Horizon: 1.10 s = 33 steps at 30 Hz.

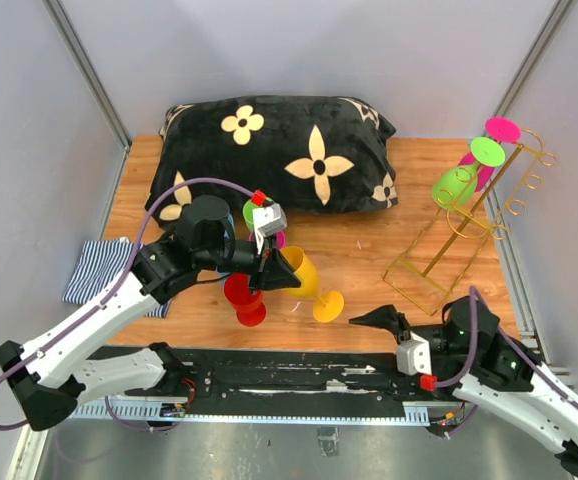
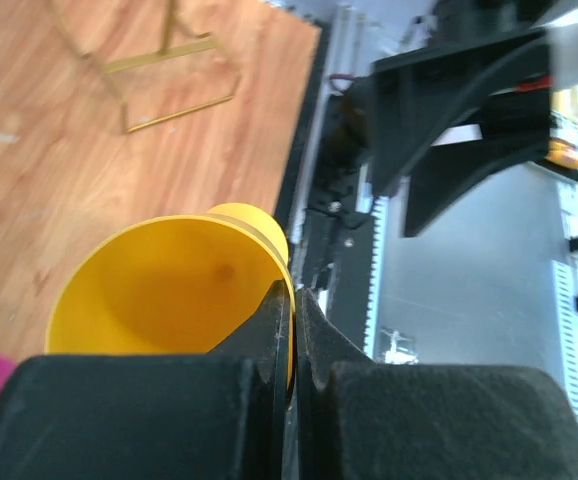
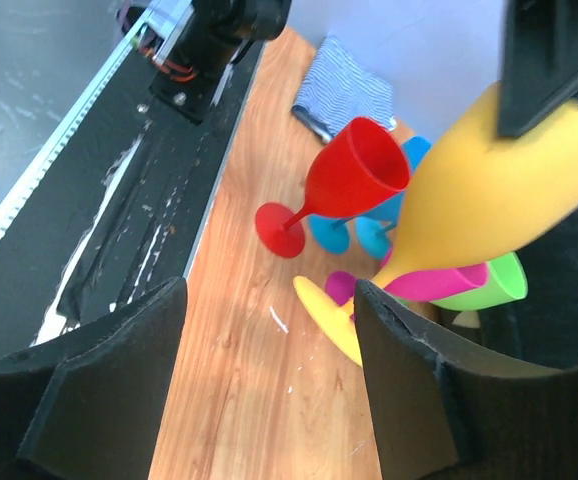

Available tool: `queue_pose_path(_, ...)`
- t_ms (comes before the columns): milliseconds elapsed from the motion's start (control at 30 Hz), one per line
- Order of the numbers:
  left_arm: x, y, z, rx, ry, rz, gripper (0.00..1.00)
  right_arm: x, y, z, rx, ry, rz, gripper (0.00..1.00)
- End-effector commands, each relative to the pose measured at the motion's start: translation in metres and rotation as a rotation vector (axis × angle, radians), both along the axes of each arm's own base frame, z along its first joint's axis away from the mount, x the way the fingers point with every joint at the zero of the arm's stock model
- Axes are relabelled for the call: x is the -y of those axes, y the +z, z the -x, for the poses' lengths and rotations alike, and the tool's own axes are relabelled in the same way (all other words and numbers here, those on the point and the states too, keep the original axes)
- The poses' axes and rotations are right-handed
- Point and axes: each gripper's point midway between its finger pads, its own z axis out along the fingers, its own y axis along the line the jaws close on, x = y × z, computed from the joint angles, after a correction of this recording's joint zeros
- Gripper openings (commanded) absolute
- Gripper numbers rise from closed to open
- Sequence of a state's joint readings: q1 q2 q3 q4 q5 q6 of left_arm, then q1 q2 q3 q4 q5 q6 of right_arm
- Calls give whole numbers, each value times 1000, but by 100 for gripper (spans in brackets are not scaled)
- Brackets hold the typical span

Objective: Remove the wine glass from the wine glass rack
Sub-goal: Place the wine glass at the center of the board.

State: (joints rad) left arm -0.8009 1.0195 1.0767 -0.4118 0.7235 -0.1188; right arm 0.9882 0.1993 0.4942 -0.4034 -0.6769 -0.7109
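Yellow plastic wine glass (image 1: pixel 307 278) tilts over the wooden bench (image 1: pixel 369 255), well apart from the gold wire rack (image 1: pixel 456 232); left gripper (image 2: pixel 294 300) pinches its rim, right gripper (image 1: pixel 374 322) gapes empty. That thin pinch may slip, dropping it.

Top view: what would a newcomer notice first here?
The yellow wine glass, tilted at mid-table with the left gripper pinching its rim, beside a red glass. Next, the black flowered pillow at the back, and the gold wine glass rack on the right, holding a green glass and a pink glass.
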Motion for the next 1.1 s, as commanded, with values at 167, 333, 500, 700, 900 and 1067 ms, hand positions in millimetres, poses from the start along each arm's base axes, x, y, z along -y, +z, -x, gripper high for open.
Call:
queue_pose_path(167, 2, -37, -23, 87, 264, -192, 1, 8, 49, 7, -20, -33, -224, 75)
queue_pose_path(333, 5, -57, -32, 110, 365, -283, 0, 13, 65, 4, -43, -71, -262, 80)
queue_pose_path(500, 9, -72, -35, 138, 414, -336, 1, 16, 75, 6, -44, -75, -292, 84)
queue_pose_path(700, 15, -91, -39, 143, 432, -406, 0, 18, 74, 3, -43, -95, -291, 85)
queue_pose_path(900, 11, -111, -46, 167, 478, -481, 0, 21, 78, -1, -30, -120, -309, 86)
queue_pose_path(1067, 9, -123, -50, 166, 498, -510, 1, 22, 79, -3, -18, -132, -314, 86)
